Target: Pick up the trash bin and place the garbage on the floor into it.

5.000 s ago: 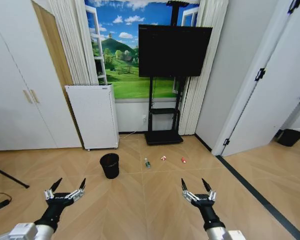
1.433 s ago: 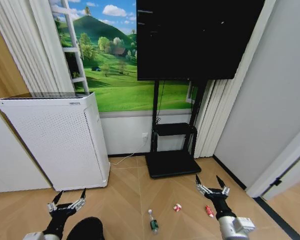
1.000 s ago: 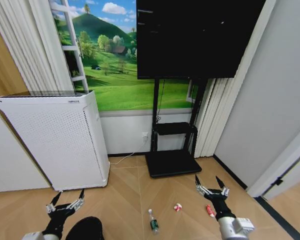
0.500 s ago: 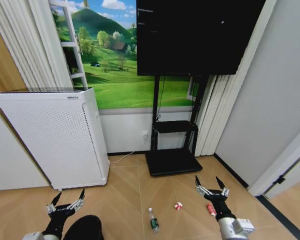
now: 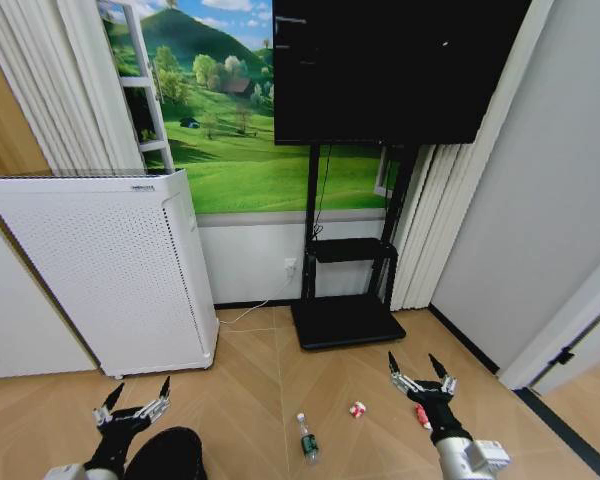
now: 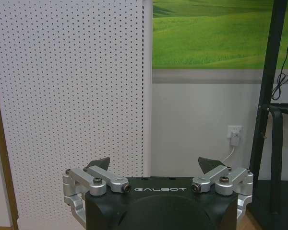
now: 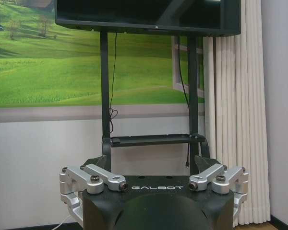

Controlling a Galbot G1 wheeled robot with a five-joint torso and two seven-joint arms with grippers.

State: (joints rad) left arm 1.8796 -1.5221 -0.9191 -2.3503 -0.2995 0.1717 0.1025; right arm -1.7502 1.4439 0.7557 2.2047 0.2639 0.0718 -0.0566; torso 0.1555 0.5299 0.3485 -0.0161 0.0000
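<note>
While both grippers, left gripper (image 5: 135,400) and right gripper (image 5: 417,373), hover splayed wide and empty, the round black mesh trash bin (image 5: 170,455) sits just beneath the left, seemingly for grasping.

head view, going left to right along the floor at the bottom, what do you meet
left gripper → trash bin → clear bottle → red-and-white wrapper wad → right gripper, both grippers open. The small red packet sits right at the right gripper, so its place is unclear.

"GALBOT" on left gripper (image 6: 153,165) & right gripper (image 7: 151,163) housings
</note>
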